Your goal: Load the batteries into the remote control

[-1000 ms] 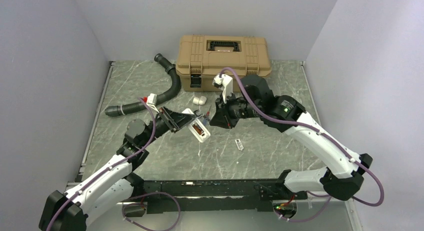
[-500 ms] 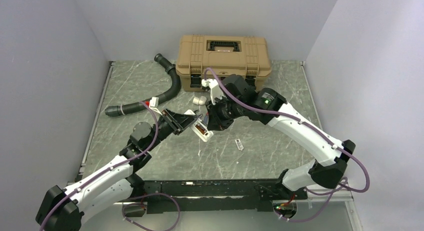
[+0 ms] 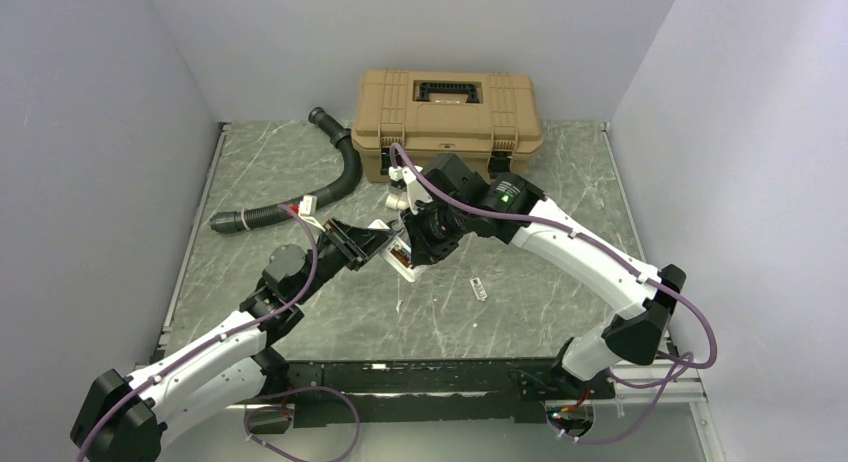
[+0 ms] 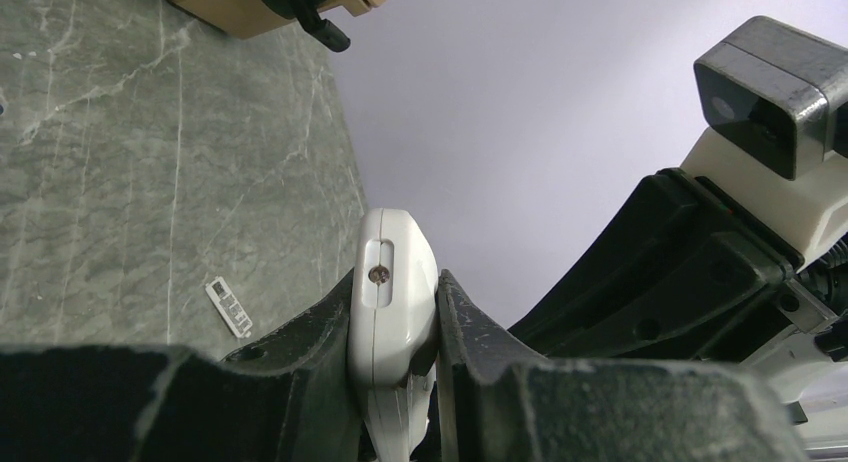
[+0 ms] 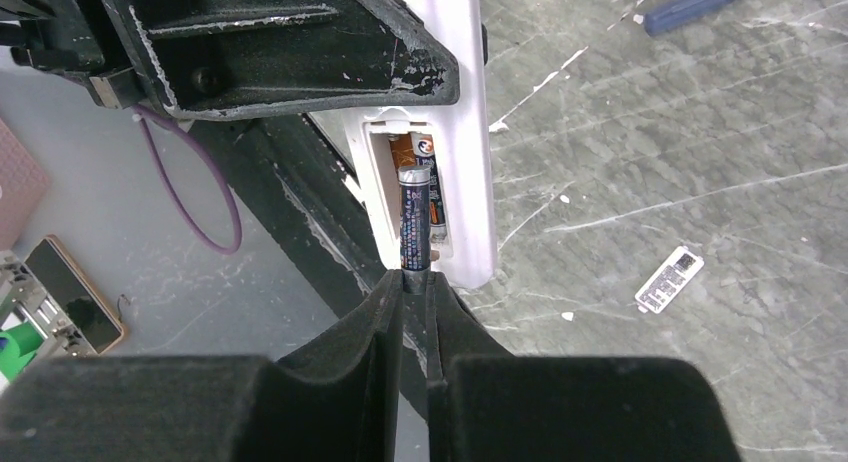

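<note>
Battery (image 5: pixel 414 222) now nearer remote control (image 5: pixel 472 182)

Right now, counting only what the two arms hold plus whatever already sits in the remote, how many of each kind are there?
Remote control: 1, clamped in the left jaws.
Batteries: 2, a battery gripped by its end in the right jaws, another already seated in the open compartment.
Total: 3.
</note>
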### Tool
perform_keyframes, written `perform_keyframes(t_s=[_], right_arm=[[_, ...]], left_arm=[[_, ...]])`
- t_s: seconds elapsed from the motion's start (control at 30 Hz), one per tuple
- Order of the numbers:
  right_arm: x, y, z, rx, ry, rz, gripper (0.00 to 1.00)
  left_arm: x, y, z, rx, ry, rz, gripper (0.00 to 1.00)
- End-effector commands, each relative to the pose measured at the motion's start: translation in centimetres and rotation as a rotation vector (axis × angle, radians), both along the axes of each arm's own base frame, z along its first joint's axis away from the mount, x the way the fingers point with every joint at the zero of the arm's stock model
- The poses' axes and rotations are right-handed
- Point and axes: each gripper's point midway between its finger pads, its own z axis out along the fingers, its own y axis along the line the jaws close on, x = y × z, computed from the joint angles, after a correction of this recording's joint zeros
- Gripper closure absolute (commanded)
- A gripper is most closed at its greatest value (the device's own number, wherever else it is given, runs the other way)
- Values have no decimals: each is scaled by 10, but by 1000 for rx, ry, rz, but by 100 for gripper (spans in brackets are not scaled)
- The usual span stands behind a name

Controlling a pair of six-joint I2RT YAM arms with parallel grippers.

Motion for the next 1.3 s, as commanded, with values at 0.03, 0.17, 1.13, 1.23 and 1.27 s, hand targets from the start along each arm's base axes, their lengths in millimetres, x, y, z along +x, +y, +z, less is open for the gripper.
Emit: perform_keyframes(t_s=[0.03,0.17,1.13,1.23,1.27], right_arm=[[-1,1,10,13,2,-22,100],[-3,1,8,6,11,-17,100],[0,7,-16,-28,32,18,100],[2,6,-17,-37,10,34,100],[4,6,-16,-39,1,36,100]], left_arm=[[0,3,27,-56,-58,18,100],[2,3,28,-55,-59,25,100],[1,2,29,-51,-62,21,100],[1,1,29,-54,-64,17,100],[1,1,29,-54,-66,14,100]])
